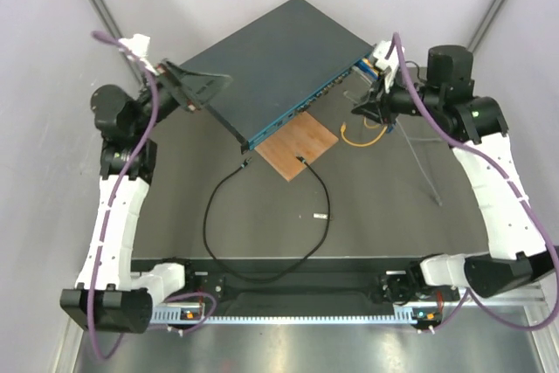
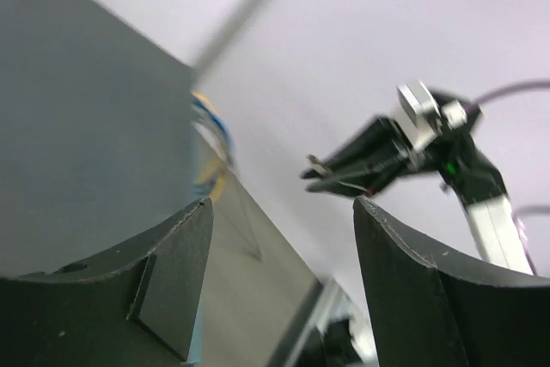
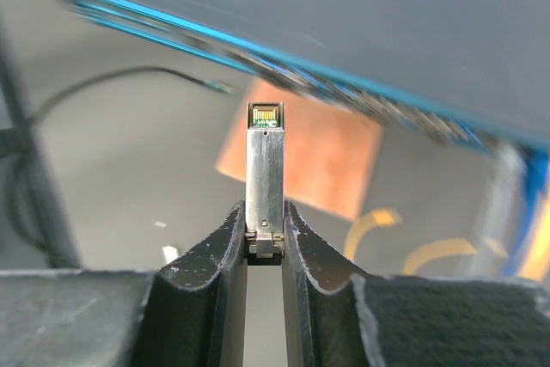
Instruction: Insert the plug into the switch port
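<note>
The switch [image 1: 271,58] is a flat dark blue-grey box with a row of ports along its teal front face [image 1: 297,113]; the row also shows in the right wrist view [image 3: 344,96]. The thin black cable [image 1: 206,220] loops over the table. One tiny plug tip [image 1: 245,165] lies just before the teal face, also in the right wrist view [image 3: 222,86]. The other tip [image 1: 300,159] rests on the brown board. My right gripper [image 3: 265,212] is shut on a nearly level silver metal module [image 3: 265,161], held off the switch's right front end [image 1: 371,107]. My left gripper [image 2: 284,212] is open and empty at the switch's left corner [image 1: 196,86].
A brown square board [image 1: 297,146] lies before the switch. A small silver-black stick [image 1: 320,216] lies loose on the mat. A yellow cable [image 1: 362,137] and blue cables [image 1: 371,63] sit at the switch's right end. Grey walls stand on both sides.
</note>
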`<state>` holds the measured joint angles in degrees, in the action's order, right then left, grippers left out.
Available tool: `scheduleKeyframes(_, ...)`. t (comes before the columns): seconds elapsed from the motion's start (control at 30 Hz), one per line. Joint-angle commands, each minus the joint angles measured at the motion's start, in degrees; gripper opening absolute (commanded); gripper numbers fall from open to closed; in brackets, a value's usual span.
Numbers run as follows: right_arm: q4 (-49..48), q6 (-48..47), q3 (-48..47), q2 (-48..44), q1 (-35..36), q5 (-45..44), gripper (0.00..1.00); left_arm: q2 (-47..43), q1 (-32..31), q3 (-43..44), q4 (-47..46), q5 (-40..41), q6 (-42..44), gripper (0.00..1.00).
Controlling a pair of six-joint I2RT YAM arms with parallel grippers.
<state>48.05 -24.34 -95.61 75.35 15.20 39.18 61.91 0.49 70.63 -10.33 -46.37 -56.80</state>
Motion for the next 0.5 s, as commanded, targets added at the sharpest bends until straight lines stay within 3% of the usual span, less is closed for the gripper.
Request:
scheduleKeyframes(0.0,-3.13,0.78,-0.45,-0.91,5.61,6.18,0.0,2.59,-6.28,5.04,1.88,-4.26,4.5,0.71)
scheduleKeyframes(0.13,-4.02,1.4,-1.32,0.49,13.52,2.66,0.0,6.11,-12.52,5.83,5.14,-2.68,4.15,0.71)
scheduleKeyframes(0.27,-3.67,0.96,-3.08,2.16,16.17,1.69,0.0,9.8,-20.68,6.54,7.16,-1.89,5.03,0.71)
scheduleKeyframes(0.47,-3.05,0.43,-5.81,4.54,18.2,1.6,0.0,13.15,-26.5,5.92,6.64,-1.01,3.89,0.65)
